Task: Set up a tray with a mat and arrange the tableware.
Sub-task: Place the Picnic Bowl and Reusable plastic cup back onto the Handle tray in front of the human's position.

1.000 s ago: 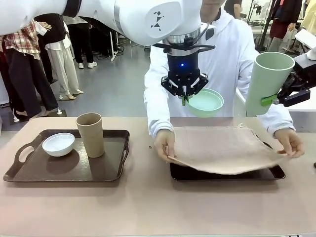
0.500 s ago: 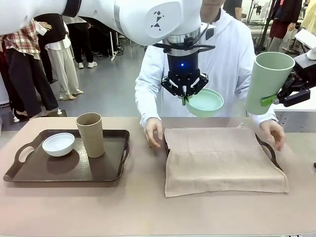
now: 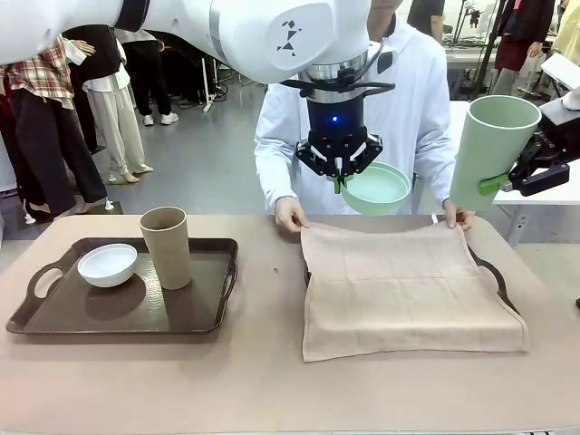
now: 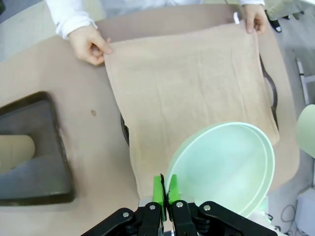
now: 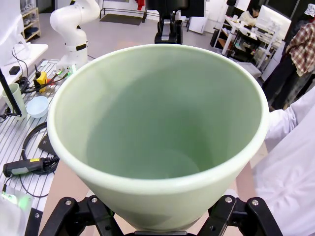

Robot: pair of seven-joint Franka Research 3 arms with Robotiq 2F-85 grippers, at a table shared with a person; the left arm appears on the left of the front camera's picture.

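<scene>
**A:** Left arm, what's it got?

**B:** Left gripper (image 3: 341,183) hangs high over the table (image 3: 272,385), near the 12 o'clock edge of the mat (image 3: 408,285). Green pads are clamped on the rim of the small mint-green bowl (image 3: 377,188). The bowl sticks out toward 3 o'clock from the fingers, tilted, in the air and clear of everything below.

**A:** Right arm?

**B:** Right gripper (image 3: 500,181) is up at 2 o'clock, off the mat's far corner. It grips the tall mint-green cup (image 3: 492,149) near its base. The cup is airborne, mouth up and leaning a little. The right wrist view looks straight into it, and the inside is bare.

**A:** The mat?

**B:** Tan cloth, spread flat over the dark tray (image 3: 490,272) on the 3 o'clock half of the table. It hides most of the tray; a handle shows at the 3 o'clock side. The near edge of the cloth overhangs onto the table.

**A:** The person?

**B:** Stands at 12 o'clock. One hand (image 3: 290,215) pinches the mat's 11 o'clock corner, the other hand (image 3: 456,216) its 1 o'clock corner.

**A:** Remaining tableware?

**B:** On the second tray (image 3: 195,313), at 9 o'clock. The small white bowl (image 3: 107,265) sits upright. The tall tan-brown cup (image 3: 168,246) stands just beside it, on its 3 o'clock side, not touching it.
</scene>
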